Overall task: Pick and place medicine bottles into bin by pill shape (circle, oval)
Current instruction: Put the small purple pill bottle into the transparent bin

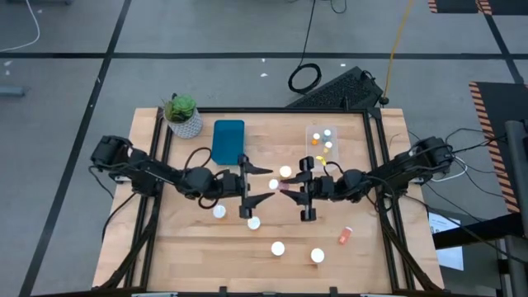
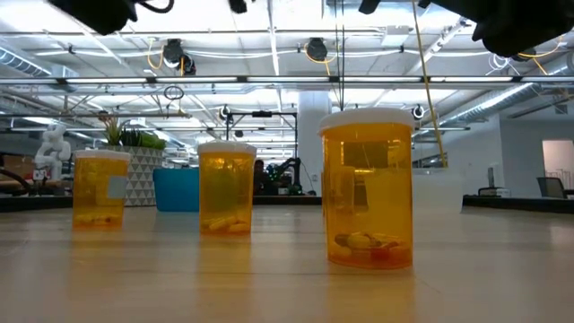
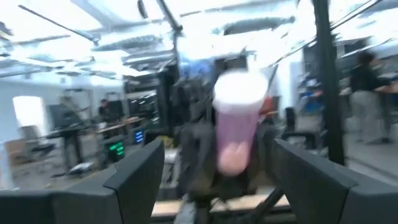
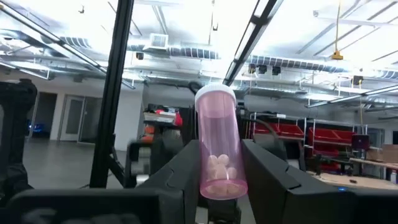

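Right gripper (image 4: 219, 163) raised mid-table, fingers clamped on a slim pink bottle (image 4: 219, 144) with pale pills at its bottom, left gripper (image 1: 262, 183) just opposite, fingers spread wide and empty, white-capped amber bottles (image 1: 278, 248) standing nearer the table's front edge, clear bin (image 1: 323, 139) beyond.

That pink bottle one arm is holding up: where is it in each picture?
High view: pink bottle at table centre, between the two arms.
Low view: not in it; only amber bottles show.
Left wrist view: middle, white cap up, facing the open left pincer.
Right wrist view: middle, upright between that arm's own fingers.
Shared landmark: the right pincer gripping it, seen in all but the low view.
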Robot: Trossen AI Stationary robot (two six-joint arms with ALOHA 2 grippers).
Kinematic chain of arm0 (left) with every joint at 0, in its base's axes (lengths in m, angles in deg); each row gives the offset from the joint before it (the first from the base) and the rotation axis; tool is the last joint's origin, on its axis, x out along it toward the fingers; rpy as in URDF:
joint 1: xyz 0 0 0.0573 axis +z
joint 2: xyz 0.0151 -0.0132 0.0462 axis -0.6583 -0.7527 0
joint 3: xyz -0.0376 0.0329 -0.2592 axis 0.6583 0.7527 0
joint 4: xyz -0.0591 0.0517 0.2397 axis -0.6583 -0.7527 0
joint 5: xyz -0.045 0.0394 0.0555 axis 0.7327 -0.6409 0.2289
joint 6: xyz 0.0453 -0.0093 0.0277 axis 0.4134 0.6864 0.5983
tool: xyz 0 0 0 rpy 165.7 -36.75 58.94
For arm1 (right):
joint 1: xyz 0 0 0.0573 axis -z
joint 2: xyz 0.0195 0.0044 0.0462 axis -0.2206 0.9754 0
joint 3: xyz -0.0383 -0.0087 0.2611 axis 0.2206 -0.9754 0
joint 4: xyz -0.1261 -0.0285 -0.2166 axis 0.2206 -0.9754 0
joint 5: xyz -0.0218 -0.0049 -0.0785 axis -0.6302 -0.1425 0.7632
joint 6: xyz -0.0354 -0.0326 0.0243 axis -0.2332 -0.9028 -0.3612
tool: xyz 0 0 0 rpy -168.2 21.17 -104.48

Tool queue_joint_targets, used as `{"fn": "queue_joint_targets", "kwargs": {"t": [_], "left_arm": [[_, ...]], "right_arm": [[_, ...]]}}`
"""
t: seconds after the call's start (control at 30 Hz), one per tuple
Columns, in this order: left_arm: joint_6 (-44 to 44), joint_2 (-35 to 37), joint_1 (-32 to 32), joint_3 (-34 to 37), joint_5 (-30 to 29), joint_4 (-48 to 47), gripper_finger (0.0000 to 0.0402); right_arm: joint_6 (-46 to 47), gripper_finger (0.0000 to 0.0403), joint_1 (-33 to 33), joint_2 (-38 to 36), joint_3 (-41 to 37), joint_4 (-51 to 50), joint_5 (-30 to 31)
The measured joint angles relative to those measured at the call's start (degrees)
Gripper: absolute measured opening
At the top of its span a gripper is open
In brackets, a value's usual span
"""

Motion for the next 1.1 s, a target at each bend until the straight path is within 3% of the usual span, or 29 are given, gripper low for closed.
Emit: {"fn": "queue_joint_targets", "kwargs": {"t": [0.2, 0.53, 0.9, 1.1], "left_arm": [[-2.3, -0.6, 1.6, -2.8, 5.3, -3.0, 0.0291], [-3.9, -3.2, 3.1, -3.4, 8.6, 0.4, 0.0219], [-2.6, -3.8, 3.4, -3.5, 11.0, 3.5, 0.0244], [-4.0, -3.8, 4.2, -3.5, 13.2, 3.5, 0.0220]], "right_arm": [[-0.3, 0.0098, 0.1, 0.8, 0.0, 1.7, 0.0], [-0.3, 0.0098, 0.4, 0.9, 0.1, 2.1, 0.0], [-0.8, 0.0098, 0.6, 0.9, 0.1, 2.1, 0.0], [-0.9, 0.0098, 1.1, 0.9, 0.1, 1.9, 0.0]]}}
